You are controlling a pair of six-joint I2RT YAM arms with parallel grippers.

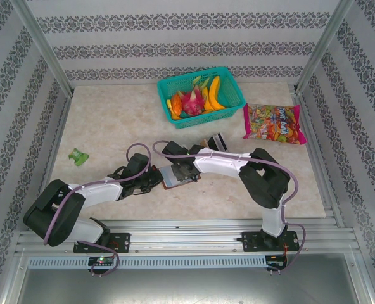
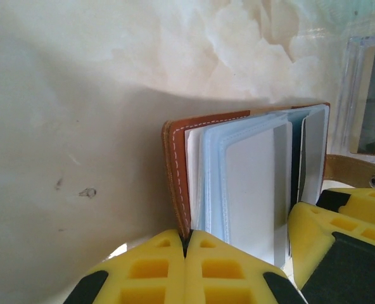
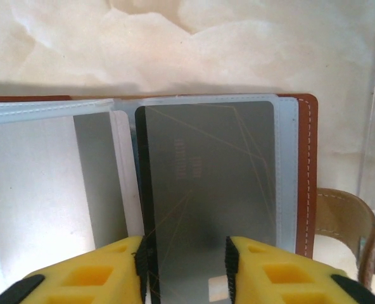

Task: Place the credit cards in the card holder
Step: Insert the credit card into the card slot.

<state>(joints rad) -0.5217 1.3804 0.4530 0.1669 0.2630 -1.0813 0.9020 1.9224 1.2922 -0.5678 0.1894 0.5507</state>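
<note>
The brown card holder [image 1: 178, 175] lies open on the table between both arms. My left gripper [image 2: 186, 244] is shut on the edge of its brown cover [image 2: 177, 171], holding the grey-blue sleeves [image 2: 251, 177] spread. In the right wrist view a dark credit card [image 3: 206, 183] sits in the sleeve against the right-hand cover [image 3: 309, 177]. My right gripper [image 3: 186, 266] hovers over that card's near end with its jaws apart, the left pad at the card's dark edge. Another tan credit card [image 2: 371, 107] stands in a clear box [image 1: 216, 142] just behind the holder.
The holder's snap tab [image 3: 343, 221] sticks out to the right. A teal basket [image 1: 200, 96] of toy fruit stands at the back, a candy bag [image 1: 273, 123] to its right, and a small green object [image 1: 80, 156] at the left.
</note>
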